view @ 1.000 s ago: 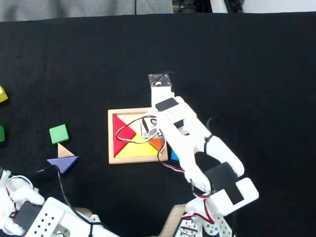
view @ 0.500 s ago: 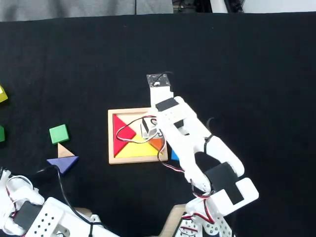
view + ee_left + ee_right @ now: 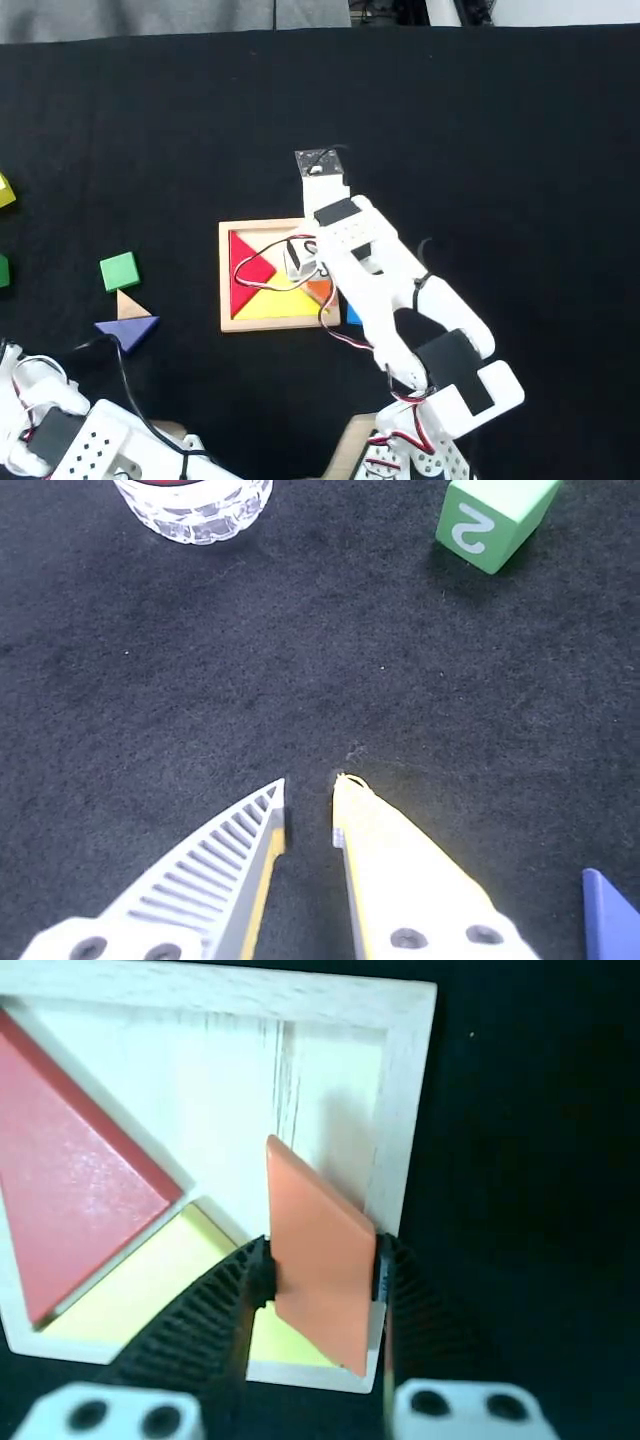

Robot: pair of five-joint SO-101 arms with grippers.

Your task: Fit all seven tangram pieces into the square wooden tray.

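Right wrist view: fingers (image 3: 200,1330) around parallelogram (image 3: 318,1250)

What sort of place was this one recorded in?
Likely a robot-manipulation test bench: a table under black cloth, white robot arms at its near edge, and the right gripper's fingers around an orange parallelogram piece at the square wooden tray.

Black table cloth (image 3: 500,150), ribbed clear glass (image 3: 195,505), yellow object (image 3: 5,190) at cloth's left edge

High camera and close right-wrist camera share tray (image 3: 270,326).
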